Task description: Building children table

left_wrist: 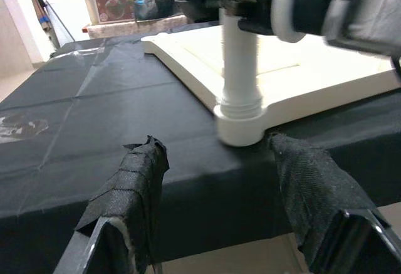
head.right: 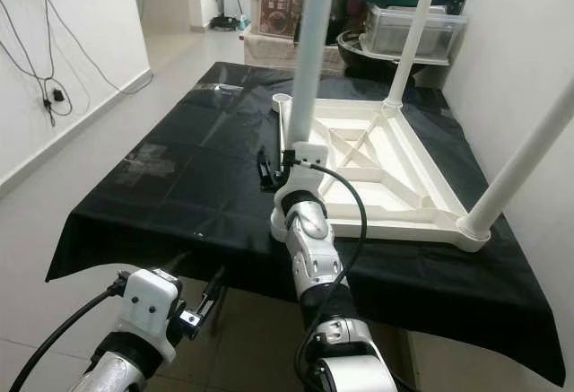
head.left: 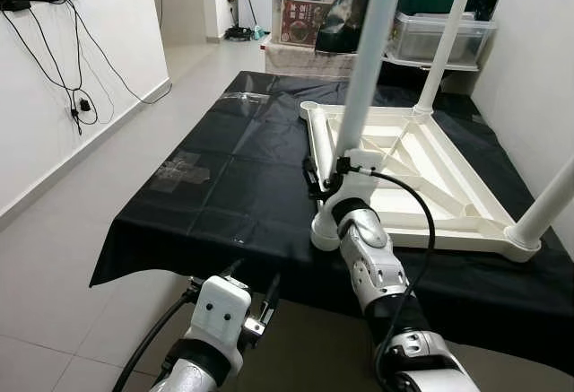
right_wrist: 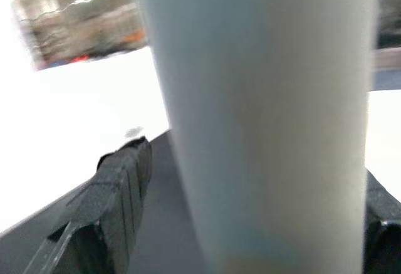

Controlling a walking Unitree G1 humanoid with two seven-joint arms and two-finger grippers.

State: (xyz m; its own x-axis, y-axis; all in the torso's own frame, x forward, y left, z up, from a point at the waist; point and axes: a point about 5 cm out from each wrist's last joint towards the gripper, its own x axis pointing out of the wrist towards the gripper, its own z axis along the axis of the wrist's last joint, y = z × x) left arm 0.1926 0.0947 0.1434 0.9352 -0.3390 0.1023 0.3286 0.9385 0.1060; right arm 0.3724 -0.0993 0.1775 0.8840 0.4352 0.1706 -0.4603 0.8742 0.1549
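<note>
The left hand (head.left: pixel 260 307) is held level at about 7 o'clock, in front of the near edge of the bench (head.left: pixel 206 204), its taped fingers (left_wrist: pixel 128 192) spread wide and holding nothing. Moving right, the right hand (head.left: pixel 325 179) is open around the lower part of the near leg (head.left: pixel 366 60), which is standing upright in the corner socket (head.left: pixel 325 233) of the upturned white tabletop (head.left: pixel 430 186) lying on the black-covered bench; two more legs (head.left: pixel 446 38) are rising at about 1 and 3 o'clock. The step looks like seating this leg, and doing it well is a matter of keeping the leg plumb, turning or pressing straight along its axis, and steadying the tabletop so it is not sliding on the slick cover; the idle hand could be bracing the frame. The left wrist view is showing the ribbed collar (left_wrist: pixel 239 101) where leg meets socket, hidden in the head views behind the right arm; the right wrist view is showing the leg between the open dark fingers (right_wrist: pixel 109 192), with a gap beside the left one
</note>
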